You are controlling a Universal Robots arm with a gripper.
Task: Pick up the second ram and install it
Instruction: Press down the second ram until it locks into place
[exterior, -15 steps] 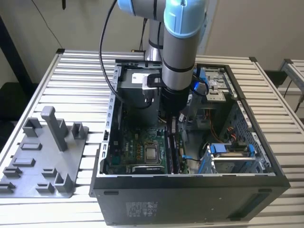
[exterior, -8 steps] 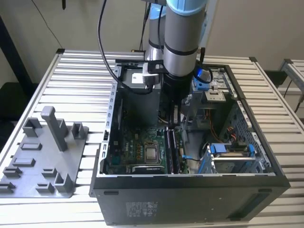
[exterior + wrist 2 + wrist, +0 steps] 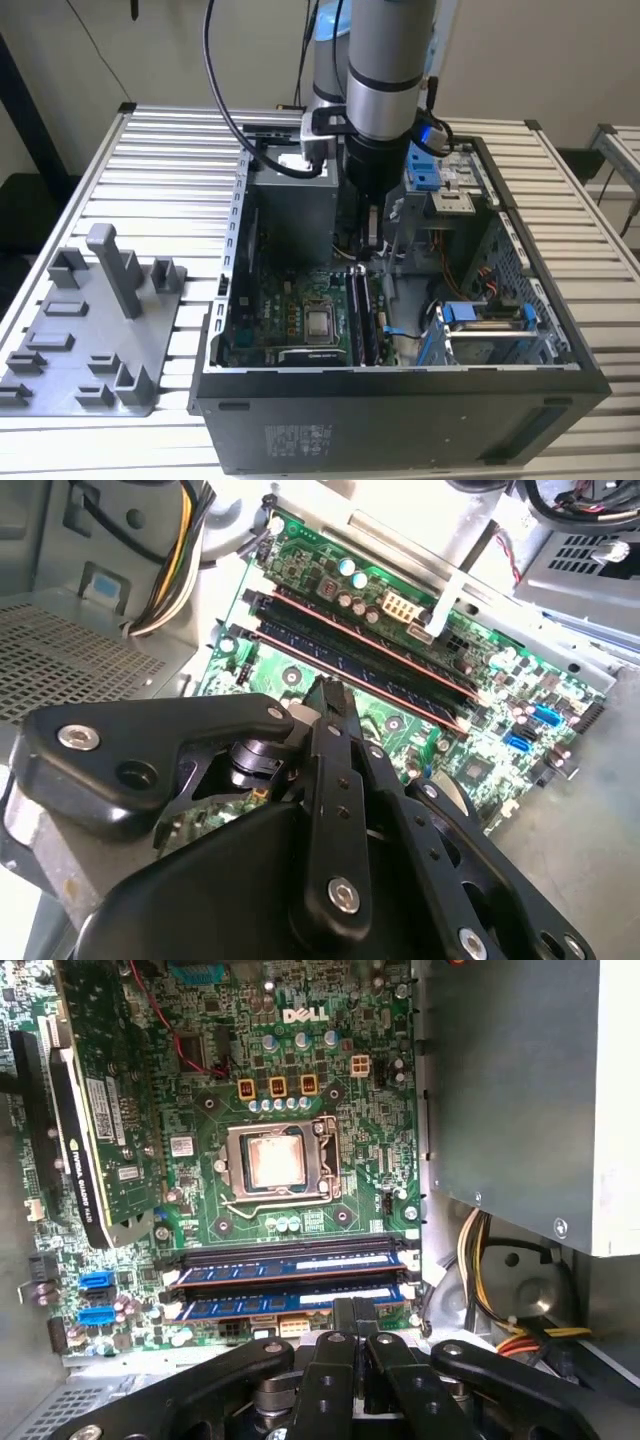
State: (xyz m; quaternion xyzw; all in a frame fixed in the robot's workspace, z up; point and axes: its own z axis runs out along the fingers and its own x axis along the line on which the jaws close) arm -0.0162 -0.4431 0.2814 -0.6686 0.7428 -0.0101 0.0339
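— On the slatted table (image 3: 170,160), why does the computer case (image 3: 400,420) lie on its side with the panel off?

— So the arm (image 3: 385,60) can come straight down onto the motherboard (image 3: 360,1150), just beside the grey power-supply box (image 3: 520,1090).

— Where is the second ram (image 3: 250,1307)?

— In the first wrist view it lies level in the slot next to the first stick (image 3: 290,1272), the two side by side. To my eye it is already in place.

— And the gripper (image 3: 352,1312)?

— It sits over the end of that stick nearer the power-supply box. The fingers (image 3: 343,1320) are clenched together into one narrow tip that meets the stick's top edge. I judge it is set there to press that end down. Whether they nip the edge, I cannot tell.
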